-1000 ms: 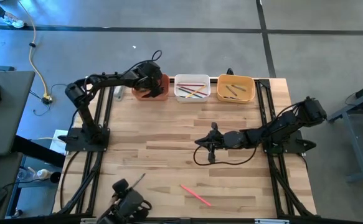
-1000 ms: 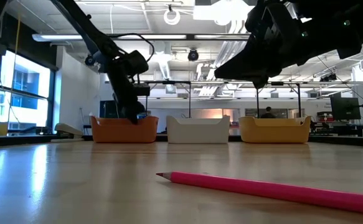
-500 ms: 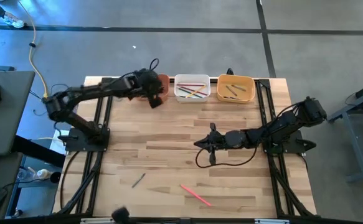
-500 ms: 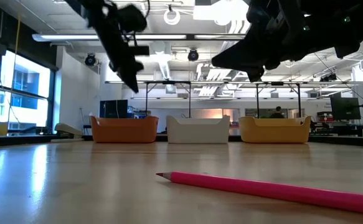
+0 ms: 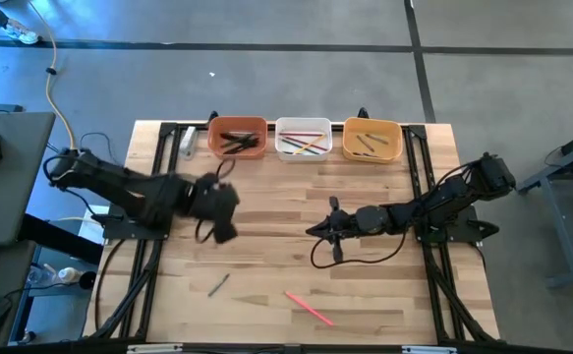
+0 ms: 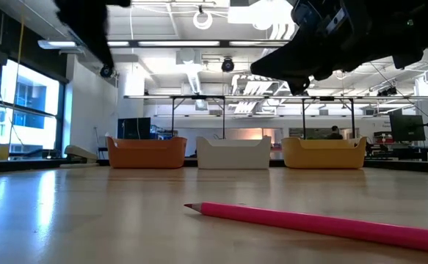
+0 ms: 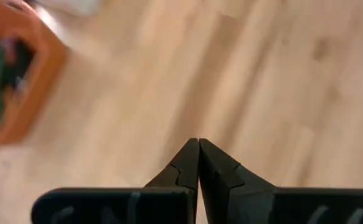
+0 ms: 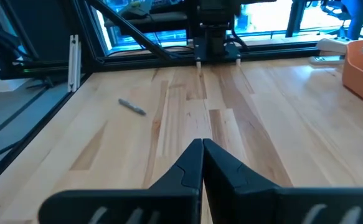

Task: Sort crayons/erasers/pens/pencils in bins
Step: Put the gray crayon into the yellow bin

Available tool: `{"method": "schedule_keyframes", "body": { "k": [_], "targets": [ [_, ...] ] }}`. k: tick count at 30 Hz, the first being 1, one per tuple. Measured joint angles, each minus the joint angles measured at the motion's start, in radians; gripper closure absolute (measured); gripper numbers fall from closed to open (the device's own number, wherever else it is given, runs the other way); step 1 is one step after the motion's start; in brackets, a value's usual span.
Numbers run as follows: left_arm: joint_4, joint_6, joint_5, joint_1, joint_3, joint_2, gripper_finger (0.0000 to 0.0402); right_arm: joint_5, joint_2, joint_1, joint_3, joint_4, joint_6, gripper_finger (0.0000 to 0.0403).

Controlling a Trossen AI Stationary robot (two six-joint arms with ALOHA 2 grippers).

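Three bins stand in a row at the table's far edge: terracotta (image 5: 237, 139), white (image 5: 303, 138) and yellow-orange (image 5: 372, 139), each with several sticks lying in it. A pink pencil (image 5: 309, 308) lies flat near the front edge and shows large in the low view (image 6: 316, 224). A short grey stick (image 5: 218, 284) lies to its left (image 8: 132, 106). My left gripper (image 5: 222, 232) hangs shut and empty over the left middle of the table (image 7: 198, 142). My right gripper (image 5: 312, 228) is shut and empty over the table's middle (image 8: 202, 142), pointing toward the left edge.
Black frame rails (image 5: 158, 246) run along the table's left and right sides. A black cable loop (image 5: 350, 258) hangs below the right arm. A small white object (image 5: 186, 145) lies left of the terracotta bin. Bare wood (image 5: 266, 187) spreads between the bins and the grippers.
My left gripper has risen out of the terracotta bin and swung fast toward the near edge, now hanging over the table's left middle. The terracotta bin's contents show uncovered. My right gripper has stayed where it was.
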Motion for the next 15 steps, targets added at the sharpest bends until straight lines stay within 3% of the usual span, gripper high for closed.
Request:
{"method": "schedule_keyframes", "body": {
  "k": [9, 15],
  "targets": [
    [-0.059, -0.465, -0.013, -0.398, -0.002, 0.052, 0.0401, -0.007, 0.000, 0.000, 0.000, 0.001, 0.005, 0.0403],
    [-0.050, -0.735, 0.005, -0.564, -0.053, 0.151, 0.0402, -0.006, 0.000, 0.000, 0.000, 0.002, 0.005, 0.0403]
  ]
}}
